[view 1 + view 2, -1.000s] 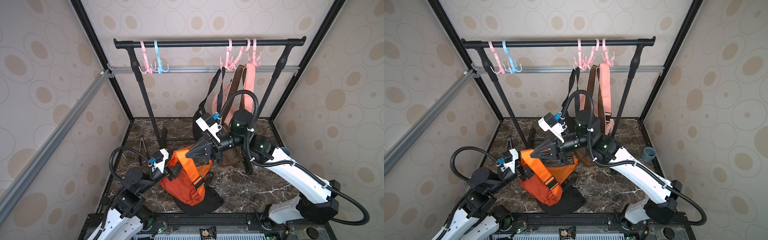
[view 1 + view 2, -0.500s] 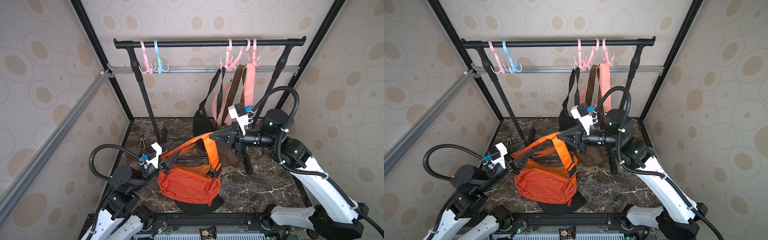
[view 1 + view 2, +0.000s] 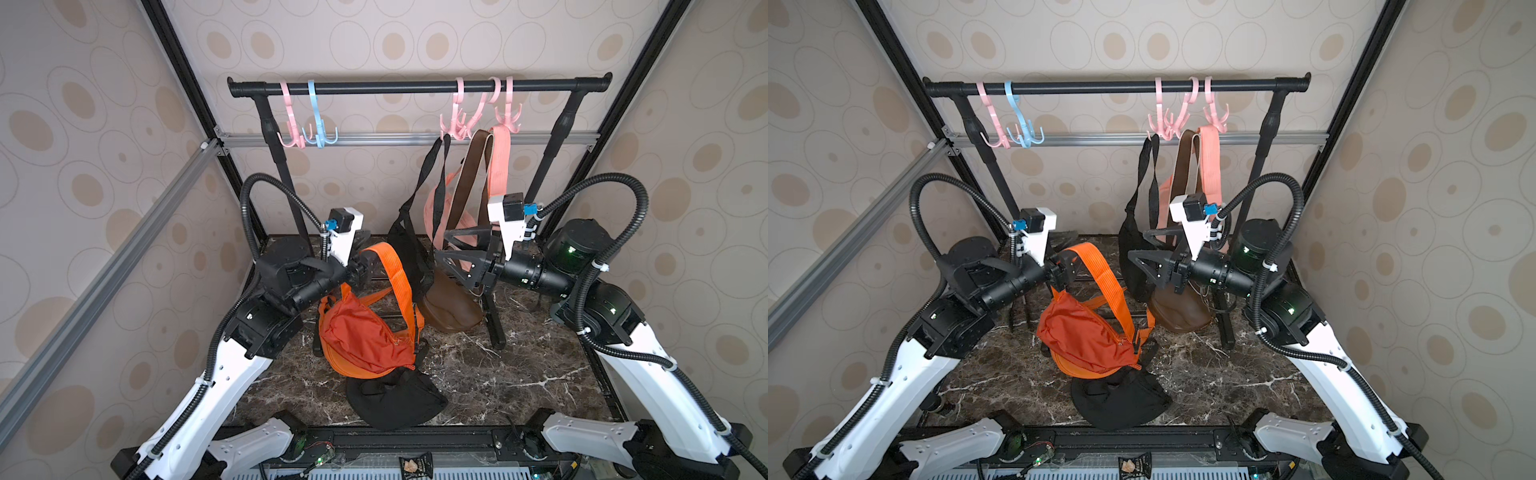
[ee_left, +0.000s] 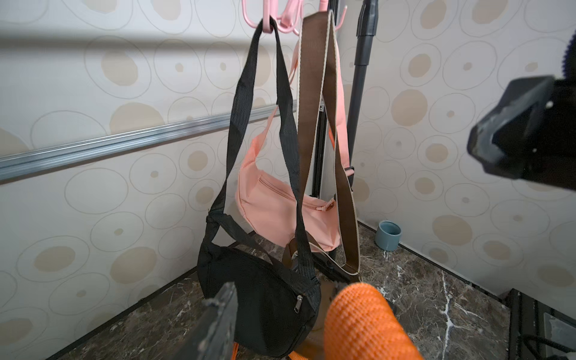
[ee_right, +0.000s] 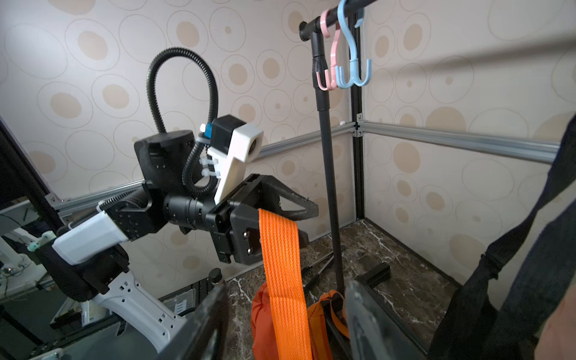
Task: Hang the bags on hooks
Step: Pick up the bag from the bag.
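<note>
Since a moment earlier, my right gripper [image 3: 446, 255] let go of the orange strap [image 3: 394, 270] and drew back with its jaws apart and empty.

My left gripper [image 5: 277, 215] carried the strap looped over one jaw; whether it pinched the strap I could not tell. The orange bag [image 3: 365, 336] hung low, just above the floor [image 3: 519, 374] and a black bag [image 3: 395, 399] lying there. To hang it well I judged I should lift the loop high and settle it onto the free pink hook [image 3: 291, 139] or blue hook [image 3: 320, 133]. Three hanging bags [image 4: 280, 199] crowded the other hooks [image 3: 478, 120], and the rack's post [image 5: 327, 156] stood close by.
</note>
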